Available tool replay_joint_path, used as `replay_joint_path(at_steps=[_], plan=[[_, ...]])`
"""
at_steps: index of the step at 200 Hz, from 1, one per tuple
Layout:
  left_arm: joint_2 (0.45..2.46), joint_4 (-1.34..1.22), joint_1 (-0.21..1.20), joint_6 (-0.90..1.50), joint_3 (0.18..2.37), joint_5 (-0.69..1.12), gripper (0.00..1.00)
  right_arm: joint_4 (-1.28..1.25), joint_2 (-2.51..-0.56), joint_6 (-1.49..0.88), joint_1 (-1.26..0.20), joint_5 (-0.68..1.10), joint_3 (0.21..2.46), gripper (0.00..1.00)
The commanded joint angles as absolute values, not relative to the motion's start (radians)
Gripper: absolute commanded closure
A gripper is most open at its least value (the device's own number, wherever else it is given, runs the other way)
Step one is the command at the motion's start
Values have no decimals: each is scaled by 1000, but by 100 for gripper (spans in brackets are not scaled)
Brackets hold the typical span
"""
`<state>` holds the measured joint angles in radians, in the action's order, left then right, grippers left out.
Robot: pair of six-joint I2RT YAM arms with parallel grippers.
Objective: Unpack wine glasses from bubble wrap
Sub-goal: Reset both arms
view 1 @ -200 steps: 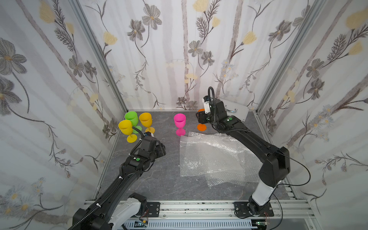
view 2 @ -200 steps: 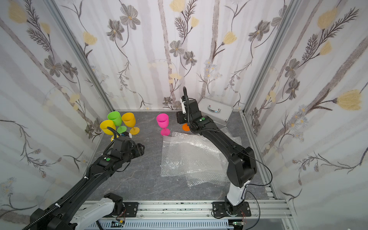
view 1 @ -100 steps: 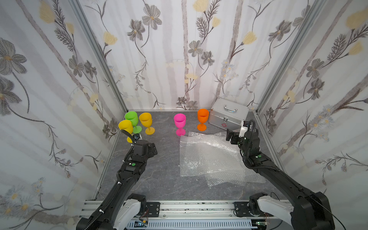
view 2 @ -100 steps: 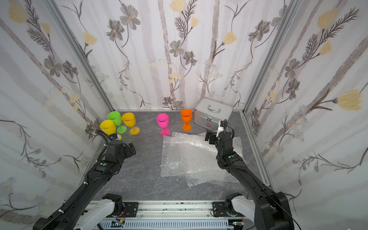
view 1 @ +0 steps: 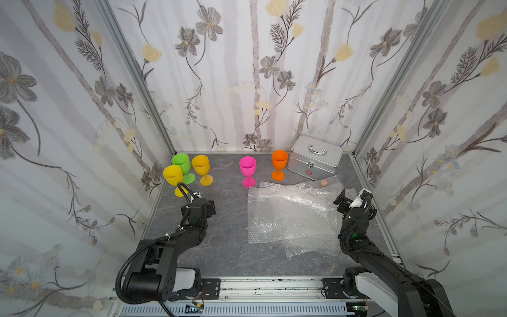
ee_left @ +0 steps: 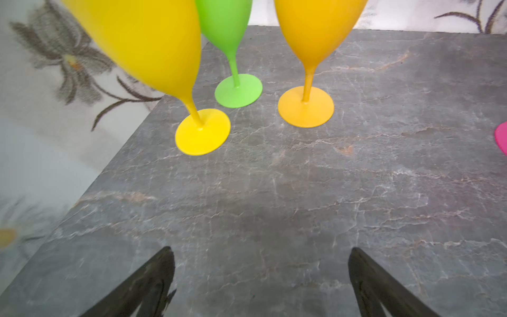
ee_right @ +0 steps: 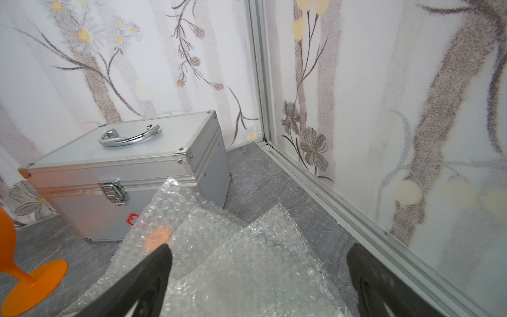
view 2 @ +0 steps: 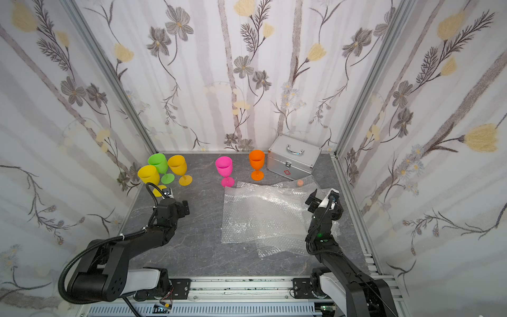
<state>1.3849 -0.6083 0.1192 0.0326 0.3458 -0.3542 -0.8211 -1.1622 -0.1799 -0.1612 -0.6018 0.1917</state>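
Plainly L tool (ee_left: 260,251), R tool (ee_right: 260,247) wide open, empty

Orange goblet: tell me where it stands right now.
In both top views the orange goblet stands upright at the back, on the robot's right of centre. It is between the pink goblet and the silver case, just behind the spread bubble wrap.
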Motion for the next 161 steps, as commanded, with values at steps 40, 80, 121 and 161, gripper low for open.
replay_joint_path(at_steps=[40,80,121,161], plan=[[1578,-1003,72,-4,355,-237,0,-1369,-1376,0,-141,-438,99,0],[1570,-940,46,27,378,-220,0,-1404,-1526,-112,-4,-284,161,0],[1569,-938,38,32,376,-210,0,-1260,-1477,-117,-2,-276,189,0],[1571,-948,39,32,375,-220,0,-1317,-1496,-109,-3,-276,177,0]])
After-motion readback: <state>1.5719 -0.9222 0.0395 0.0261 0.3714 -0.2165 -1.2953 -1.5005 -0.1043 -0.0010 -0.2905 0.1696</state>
